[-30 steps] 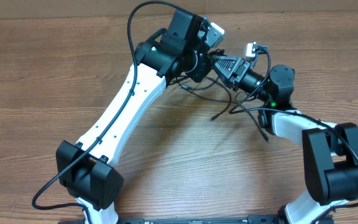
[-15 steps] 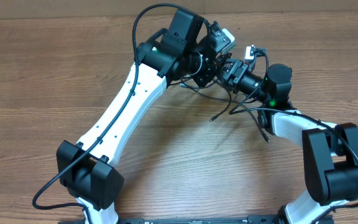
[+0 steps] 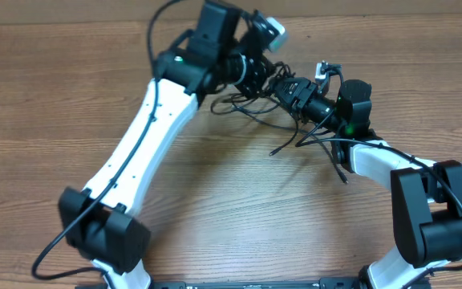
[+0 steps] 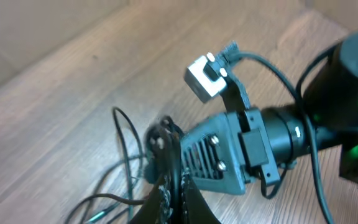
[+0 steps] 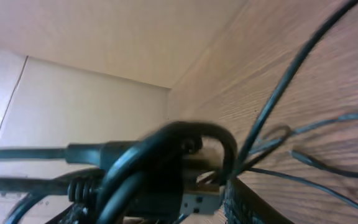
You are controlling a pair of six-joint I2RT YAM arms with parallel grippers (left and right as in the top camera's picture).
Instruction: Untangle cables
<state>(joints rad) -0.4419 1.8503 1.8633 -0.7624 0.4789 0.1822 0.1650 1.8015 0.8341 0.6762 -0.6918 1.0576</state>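
- Cables (image 3: 251, 108), thin and black, are seen in a loose tangle on the wooden table (image 3: 54, 104), gathered under and between the two gripper heads at the far middle of the overhead view.
- Several strands are spread from the tangle toward the right arm (image 3: 375, 160), and one free end with a small plug (image 3: 274, 152) is laid on bare wood just on the near side.
- The left gripper (image 4: 169, 186) is shown with its jaws pressed fully together. Thin strands of the cables are seen running up to its tips in the left wrist view, but whether one is pinched there cannot be told.
- The right gripper (image 3: 285, 84) is pointed at the left one, tip close to tip, well above the table.
- The right gripper's jaws are parted about halfway. In the right wrist view everything close is blurred, and only a thicker black lead looped over a metal connector (image 5: 194, 202) is made out. Whether that connector is gripped cannot be told.
- The left arm (image 3: 143, 144), white-shelled, is stretched from the near left corner to the far middle, while the right arm is folded short at the right side.
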